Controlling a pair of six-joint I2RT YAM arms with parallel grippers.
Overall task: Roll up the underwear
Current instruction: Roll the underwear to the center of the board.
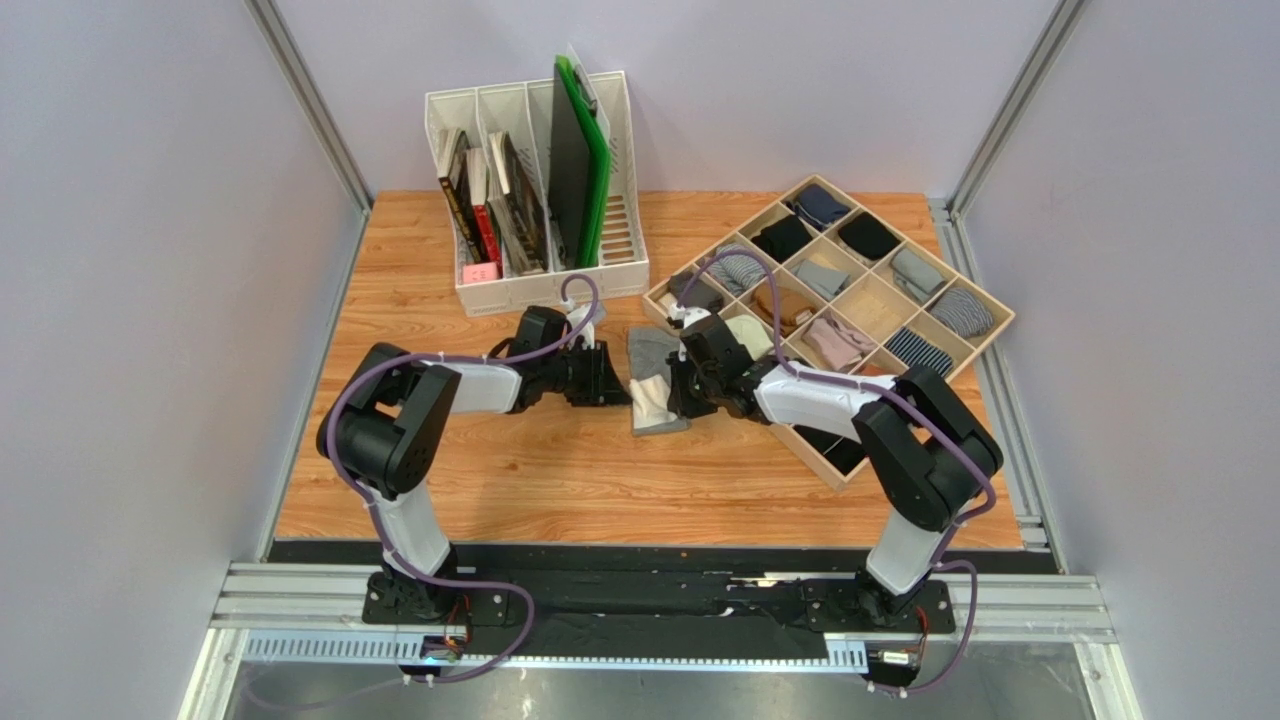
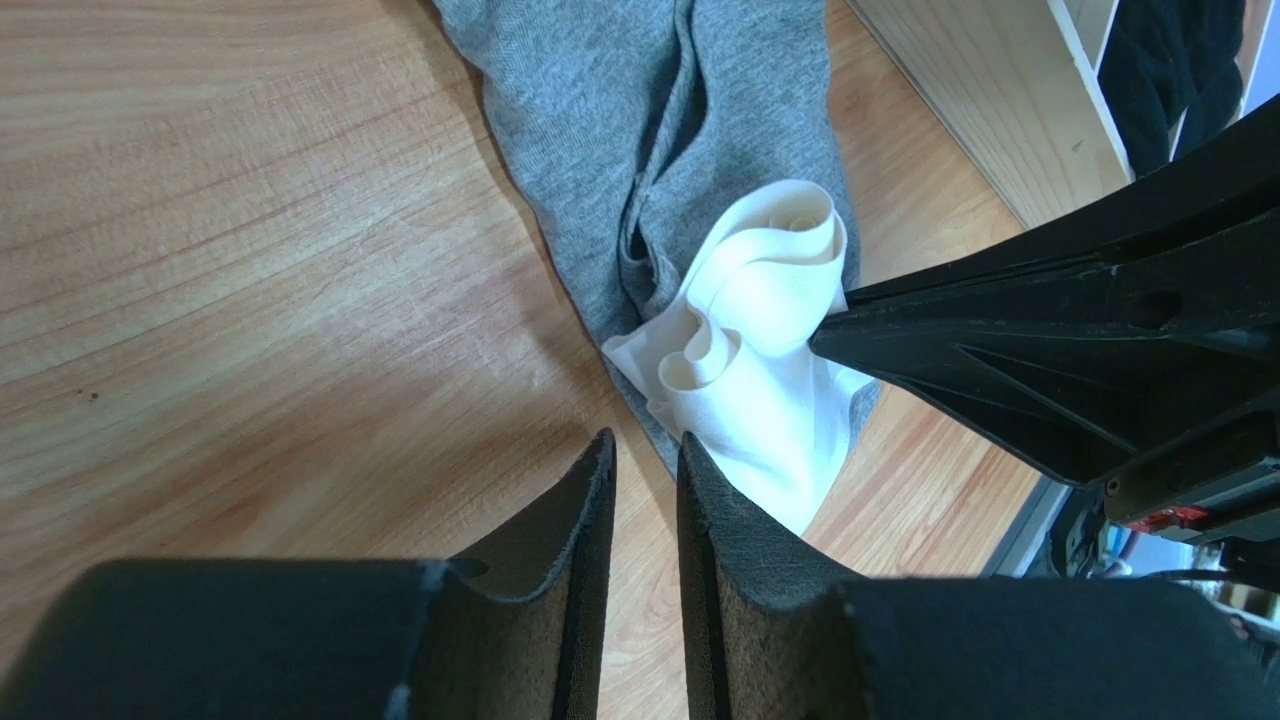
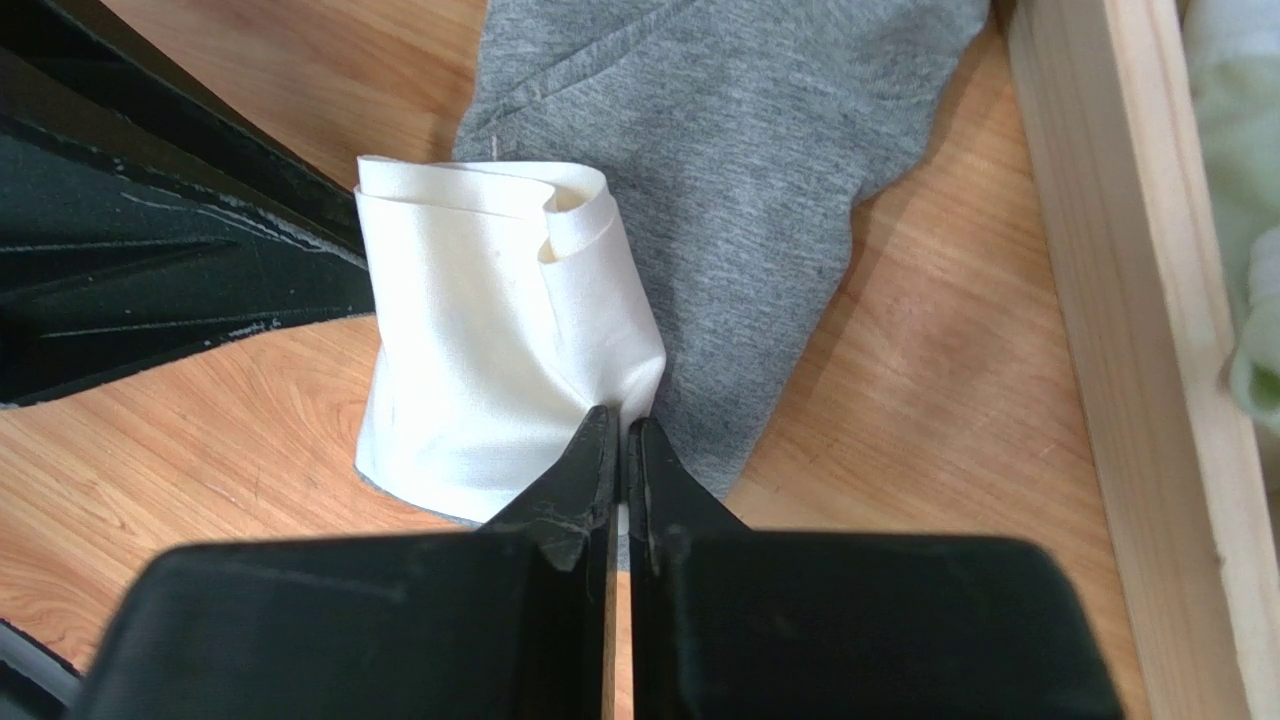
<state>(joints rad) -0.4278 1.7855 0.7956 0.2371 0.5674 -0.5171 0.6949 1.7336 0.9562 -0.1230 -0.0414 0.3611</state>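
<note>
Underwear (image 3: 721, 165) of heather-grey soft knit, with a wide white waistband (image 3: 496, 330), lies on the pale wooden bench (image 1: 451, 480) between your two arms, just beside the compartmented wooden tray (image 1: 977, 348). The waistband end is bunched into a loose upright curl, and the grey body lies flat beyond it. Your right gripper (image 3: 624, 425) has its jaws pressed together at the waistband's edge; you cannot tell whether cloth is caught between them. Your left gripper (image 2: 646, 446) keeps a narrow gap with nothing in it, just short of the curl. The tray holds small rolled bundles. A white slotted rack (image 1: 549, 288) with books stands at the bench's far left.
</note>
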